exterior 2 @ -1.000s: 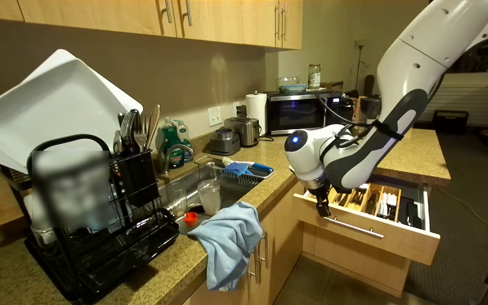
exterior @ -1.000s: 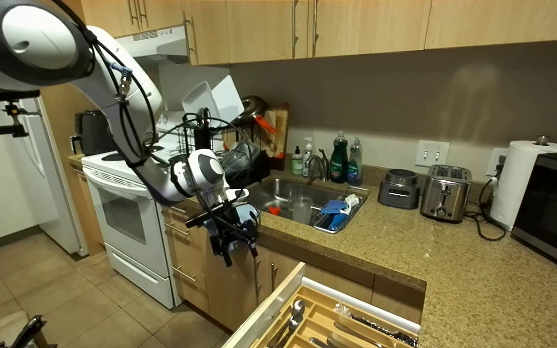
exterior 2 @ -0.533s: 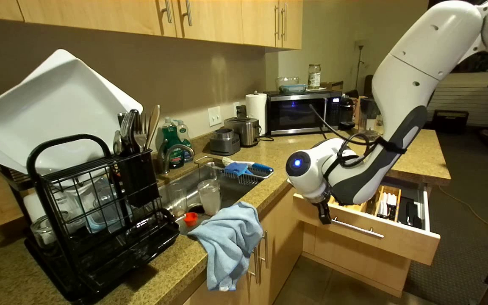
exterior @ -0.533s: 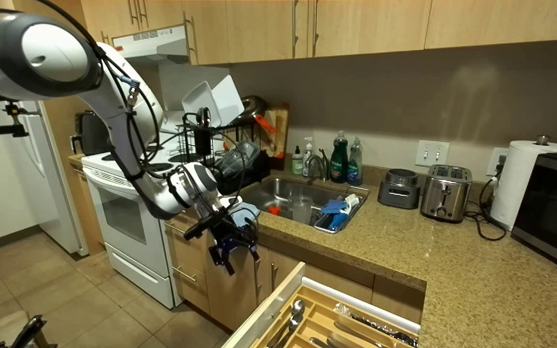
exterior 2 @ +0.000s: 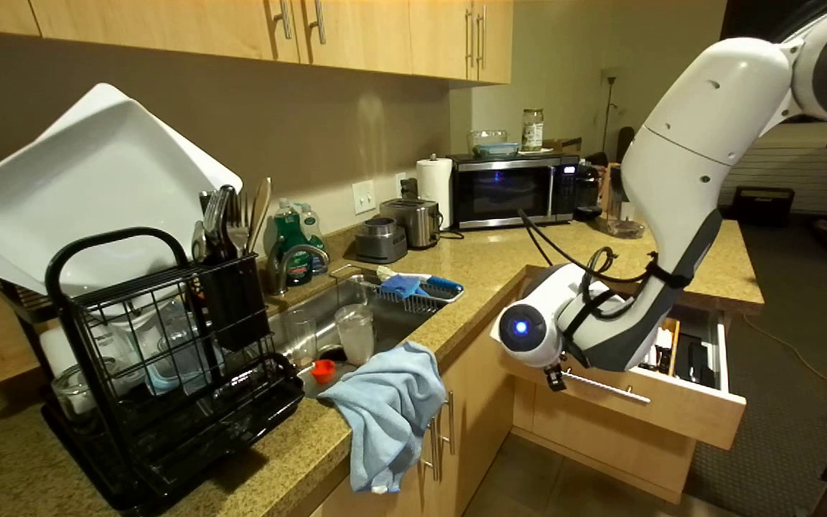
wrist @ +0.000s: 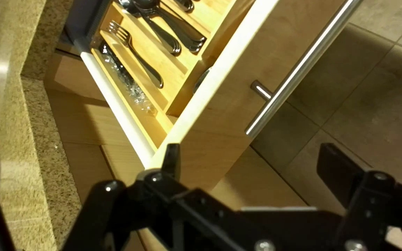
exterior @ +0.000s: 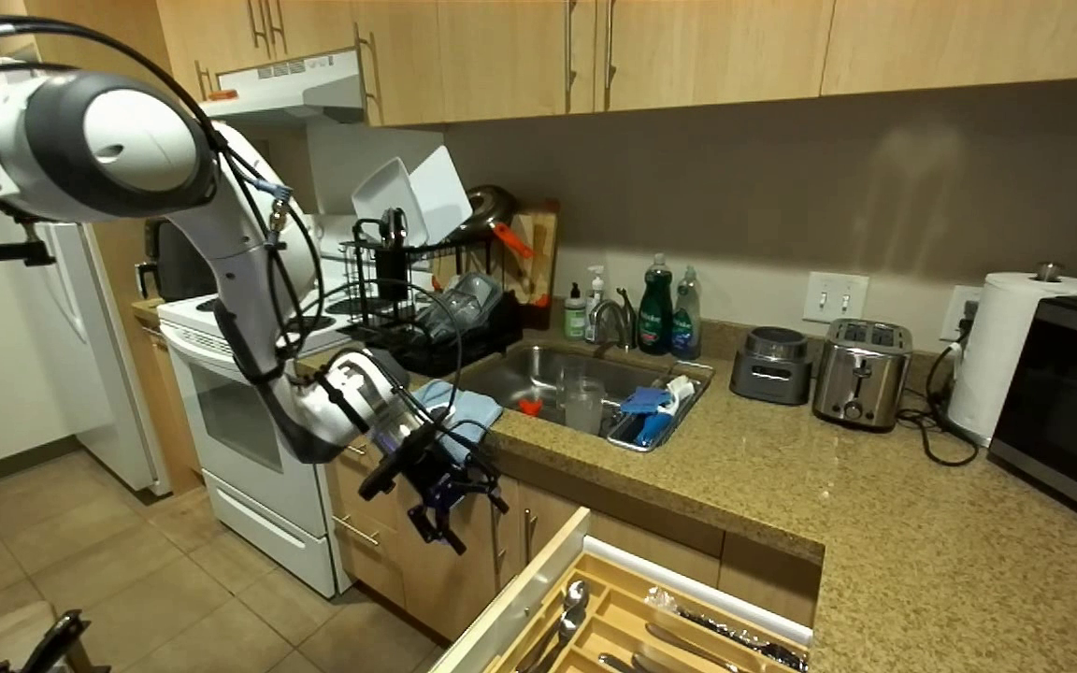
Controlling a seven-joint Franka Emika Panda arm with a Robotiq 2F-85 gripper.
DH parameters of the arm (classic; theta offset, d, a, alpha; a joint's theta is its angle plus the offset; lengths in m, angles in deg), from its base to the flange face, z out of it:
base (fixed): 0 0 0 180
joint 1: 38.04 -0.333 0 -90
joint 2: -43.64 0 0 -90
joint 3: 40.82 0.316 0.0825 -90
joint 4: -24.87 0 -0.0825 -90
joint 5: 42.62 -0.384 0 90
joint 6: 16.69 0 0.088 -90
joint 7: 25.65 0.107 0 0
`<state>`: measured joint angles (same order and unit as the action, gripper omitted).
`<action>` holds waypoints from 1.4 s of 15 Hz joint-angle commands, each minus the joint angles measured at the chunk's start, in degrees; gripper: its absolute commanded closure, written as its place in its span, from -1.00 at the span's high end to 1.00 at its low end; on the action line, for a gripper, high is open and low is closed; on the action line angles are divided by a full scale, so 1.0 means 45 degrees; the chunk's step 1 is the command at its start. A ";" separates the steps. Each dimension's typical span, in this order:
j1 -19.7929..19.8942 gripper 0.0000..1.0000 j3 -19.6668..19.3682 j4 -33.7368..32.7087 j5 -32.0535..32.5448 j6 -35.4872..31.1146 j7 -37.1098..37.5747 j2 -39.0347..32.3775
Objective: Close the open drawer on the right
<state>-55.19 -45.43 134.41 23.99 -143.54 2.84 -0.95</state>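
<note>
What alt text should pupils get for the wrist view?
A light-wood drawer stands open, with metal cutlery inside and a silver metal bar handle outside. At the bottom, a black two-fingered gripper is open; speckled tan countertop lies at left.

Nothing is legible; bottle labels and microwave display are blurred
</note>
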 commanded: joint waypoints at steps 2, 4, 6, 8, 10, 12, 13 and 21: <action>0.0124 1.00 0.0129 -0.0118 0.2111 0.0512 0.1073 -0.0553; 0.0206 1.00 0.0297 -0.0042 0.2795 0.0736 0.1378 -0.0689; 0.0259 1.00 0.0506 0.0007 0.3379 0.1006 0.1593 -0.0805; 0.0295 1.00 0.0743 0.0076 0.3874 0.1375 0.1696 -0.0906; 0.0342 1.00 0.0953 0.0122 0.4285 0.1741 0.1717 -0.0990; 0.0410 1.00 0.1137 0.0090 0.4550 0.2127 0.1753 -0.1115; 0.0433 1.00 0.1223 0.0041 0.4475 0.2423 0.1828 -0.1192; 0.0470 1.00 0.1740 -0.0133 0.3791 0.5204 0.2724 -0.1977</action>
<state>-54.44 -39.46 134.34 41.98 -124.07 12.79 -8.57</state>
